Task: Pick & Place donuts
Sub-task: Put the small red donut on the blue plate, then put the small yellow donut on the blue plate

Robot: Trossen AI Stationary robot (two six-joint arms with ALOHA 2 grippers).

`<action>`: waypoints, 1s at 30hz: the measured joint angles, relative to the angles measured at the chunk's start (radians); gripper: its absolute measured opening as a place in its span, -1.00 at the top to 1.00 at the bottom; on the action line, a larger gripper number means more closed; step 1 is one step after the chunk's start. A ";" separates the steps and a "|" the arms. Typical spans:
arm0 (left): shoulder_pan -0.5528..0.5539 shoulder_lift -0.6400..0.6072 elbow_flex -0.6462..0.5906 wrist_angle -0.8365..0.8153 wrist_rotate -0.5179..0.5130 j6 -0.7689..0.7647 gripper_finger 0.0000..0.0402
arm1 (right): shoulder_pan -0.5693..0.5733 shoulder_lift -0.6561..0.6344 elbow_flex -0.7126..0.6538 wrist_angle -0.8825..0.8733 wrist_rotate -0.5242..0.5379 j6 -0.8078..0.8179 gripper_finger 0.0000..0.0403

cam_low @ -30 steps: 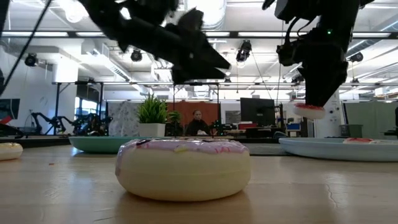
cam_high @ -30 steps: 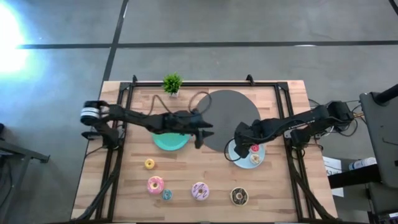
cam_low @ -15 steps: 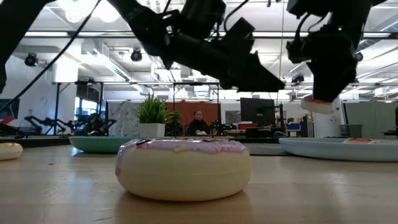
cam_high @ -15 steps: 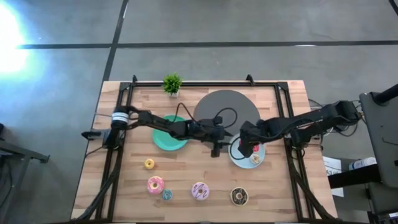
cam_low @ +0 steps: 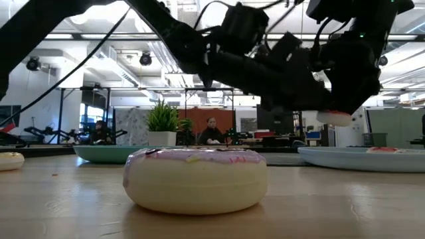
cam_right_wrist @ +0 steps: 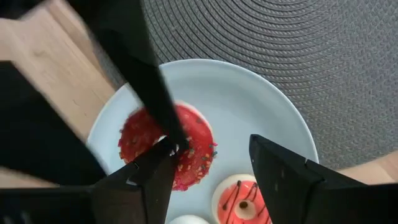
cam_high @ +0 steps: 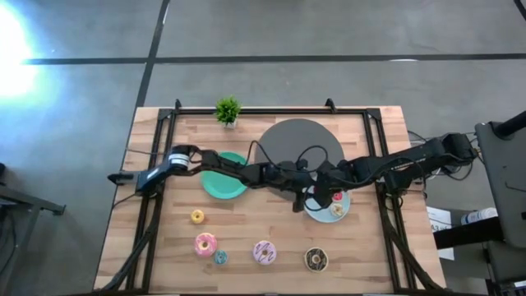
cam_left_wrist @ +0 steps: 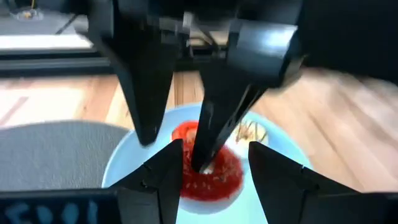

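1. Nearest the front edge, the pink-white sprinkled donut (cam_low: 196,179) lies flat on the wooden table (cam_high: 370,247). It is a thick, smooth, matt ring with a cream underside. Its placing suggests that it awaits collection.
2. In the same front row the pink donut (cam_high: 205,243), the teal mini donut (cam_high: 220,257) and the chocolate donut (cam_high: 316,259) are found. The yellow mini donut (cam_high: 197,216) is set just behind them. All are untouched.
3. Further back, the light-blue plate (cam_right_wrist: 249,99) is seen, smooth and shallow. A striped red-and-white donut (cam_right_wrist: 242,199) rests on it, so the plate is judged to be the receiving point.
4. The red donut (cam_right_wrist: 198,140), speckled on its glaze, is held clear above this plate by the right gripper (cam_right_wrist: 212,143). The fingers are closed only part-way, and one tip appears to be lodged in the ring's hole. The exact grip cannot be confirmed.
5. The left gripper (cam_left_wrist: 216,149) is reached across beside the same donut. Its fingers are spread and nothing is held in them. Crowding over the plate is noted as a risk.
6. Behind, the green plate (cam_high: 215,189), a woven grey mat (cam_high: 300,140) and a small plant (cam_high: 228,109) are recorded.
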 joint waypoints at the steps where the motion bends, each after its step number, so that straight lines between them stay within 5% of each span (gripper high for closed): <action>1: 0.000 0.010 0.006 -0.005 -0.002 0.000 0.22 | 0.000 -0.001 0.000 -0.004 -0.002 -0.003 0.04; 12: 0.005 0.029 0.000 -0.046 -0.003 -0.013 0.22 | 0.000 -0.024 0.002 -0.062 -0.045 0.001 0.04; 19: 0.009 -0.108 -0.025 -0.285 -0.029 0.032 0.22 | 0.007 -0.075 0.024 -0.092 0.007 -0.076 0.04; 30: -0.016 -0.553 -0.513 -0.335 -0.182 -0.019 0.22 | 0.006 -0.024 0.039 0.141 -0.051 -0.315 0.04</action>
